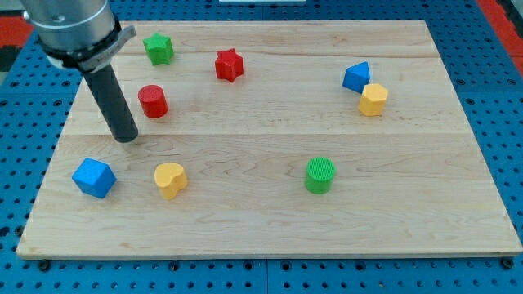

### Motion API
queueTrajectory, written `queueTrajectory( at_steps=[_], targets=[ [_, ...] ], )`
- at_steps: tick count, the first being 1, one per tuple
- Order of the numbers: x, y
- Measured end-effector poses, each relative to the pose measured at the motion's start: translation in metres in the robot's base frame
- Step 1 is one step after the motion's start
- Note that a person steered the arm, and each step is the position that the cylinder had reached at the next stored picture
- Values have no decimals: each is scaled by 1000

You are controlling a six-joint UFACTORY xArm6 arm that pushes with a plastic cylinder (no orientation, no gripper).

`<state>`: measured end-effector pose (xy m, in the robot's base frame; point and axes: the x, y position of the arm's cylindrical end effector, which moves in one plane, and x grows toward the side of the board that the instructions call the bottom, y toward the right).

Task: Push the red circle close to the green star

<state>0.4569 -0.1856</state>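
Note:
The red circle (153,101) stands on the wooden board (270,220) in the upper left part. The green star (158,48) lies above it near the board's top edge, with a gap between them. My tip (126,137) rests on the board just below and to the left of the red circle, a short way from it and not touching it. The rod rises toward the view's top left corner.
A red star (230,64) lies right of the green star. A blue cube (93,177) and a yellow heart (170,180) sit at lower left. A green cylinder (320,175) is at centre right. A blue block (356,77) and a yellow block (373,99) touch at upper right.

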Motion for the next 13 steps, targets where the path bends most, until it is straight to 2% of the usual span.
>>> queueTrajectory(
  at_steps=[2,3,6,8,10,11,13],
  targets=[
    [0,23],
    [-19,53],
    [-75,59],
    [-39,88],
    [-35,39],
    [-37,35],
    [-96,6]
  ],
)
